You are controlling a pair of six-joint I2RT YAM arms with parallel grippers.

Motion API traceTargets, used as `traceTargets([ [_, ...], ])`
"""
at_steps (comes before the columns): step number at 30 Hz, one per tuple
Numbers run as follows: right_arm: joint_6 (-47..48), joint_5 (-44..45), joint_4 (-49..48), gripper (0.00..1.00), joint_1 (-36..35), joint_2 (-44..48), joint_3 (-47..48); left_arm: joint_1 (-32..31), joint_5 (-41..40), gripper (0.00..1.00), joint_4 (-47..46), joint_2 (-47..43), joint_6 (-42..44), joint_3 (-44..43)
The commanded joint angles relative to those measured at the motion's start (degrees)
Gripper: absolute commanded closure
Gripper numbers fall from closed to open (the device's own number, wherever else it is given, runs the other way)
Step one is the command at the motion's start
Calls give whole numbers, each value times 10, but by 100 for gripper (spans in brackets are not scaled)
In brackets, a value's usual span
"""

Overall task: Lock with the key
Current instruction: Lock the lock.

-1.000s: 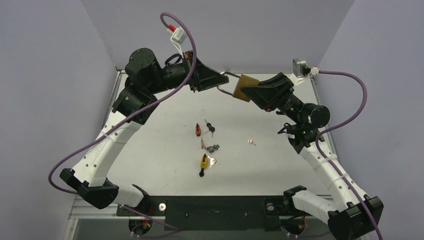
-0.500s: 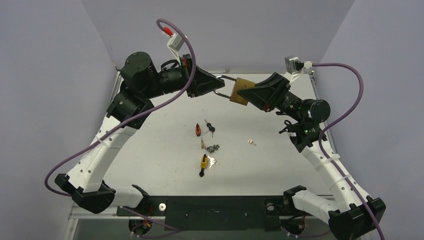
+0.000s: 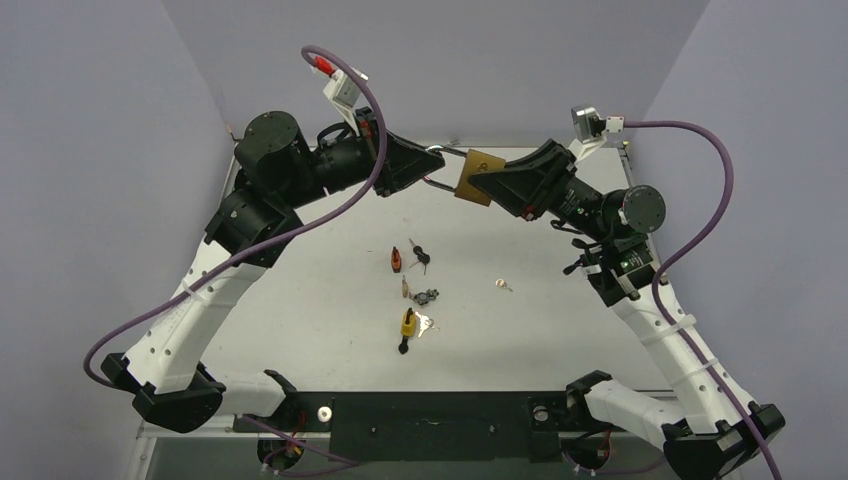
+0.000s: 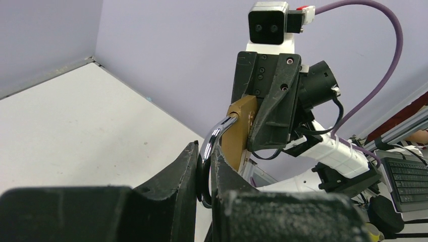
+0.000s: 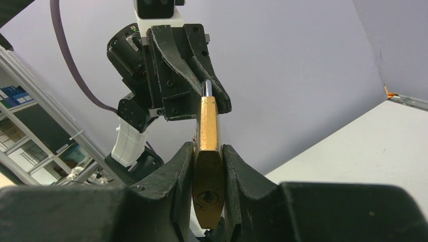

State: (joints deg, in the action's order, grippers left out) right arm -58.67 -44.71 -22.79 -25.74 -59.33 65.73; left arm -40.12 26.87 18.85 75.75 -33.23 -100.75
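A brass padlock [image 3: 478,177] hangs in the air over the far part of the table, held between both arms. My left gripper [image 3: 432,166] is shut on its silver shackle [image 4: 214,138]. My right gripper [image 5: 208,148] is shut on the flat sides of the brass body [image 5: 208,131]. The keyhole [image 5: 207,198] faces the right wrist camera with nothing in it. A black-headed key [image 3: 420,256] lies on the table below, far from both grippers.
Mid-table lie a small red-brown lock [image 3: 397,260], a grey lock [image 3: 428,295], a yellow lock [image 3: 409,323] with a key beside it, and a small ring with a key [image 3: 503,285]. Grey walls close in the back and sides.
Both arms have carried the padlock a little to the left. Both grips are unchanged.
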Motion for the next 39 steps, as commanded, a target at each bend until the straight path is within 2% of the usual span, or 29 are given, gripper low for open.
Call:
traceTargets([
  [1,41,15,8,100,-44,-18,34,-64,50,100,21,36,0,-2],
  [16,69,42,43,100,-65,-50,63,-121,68,100,50,83,18,-27],
  [20,143,89,136,100,-87,-58,94,-131,66,100,75,91,28,-29],
  [23,214,167,246,100,-113,-63,116,-135,59,100,92,93,35,-36],
  [25,251,205,285,100,-131,-69,129,-139,44,100,112,99,47,-45],
  [39,313,289,358,100,-166,-94,121,-163,9,100,132,117,72,-123],
])
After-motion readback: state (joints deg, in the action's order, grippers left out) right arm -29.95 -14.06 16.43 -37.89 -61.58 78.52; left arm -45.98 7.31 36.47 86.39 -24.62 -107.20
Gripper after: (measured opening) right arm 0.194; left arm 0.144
